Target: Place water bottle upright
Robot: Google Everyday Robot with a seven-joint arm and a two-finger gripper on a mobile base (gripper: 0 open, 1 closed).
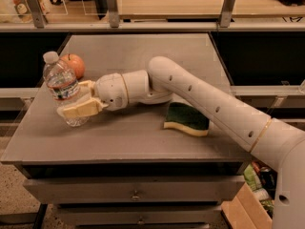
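Water bottle (62, 85) is what we see close to the left edge of the grey worktop (143, 142), about midway between front and back. It is clear and ribbed with a white cap, leaning a little with the cap toward the left, and we cannot tell whether its base touches the surface or hangs just above it. Our gripper (71, 99) reaches in from the right, and its cream fingers (80, 109) straddle the water bottle's lower half, one in front and one behind. An apple (75, 65) sits just behind the water bottle, and a green and yellow sponge (187, 119) lies well apart to the right, beside the arm (205, 99).
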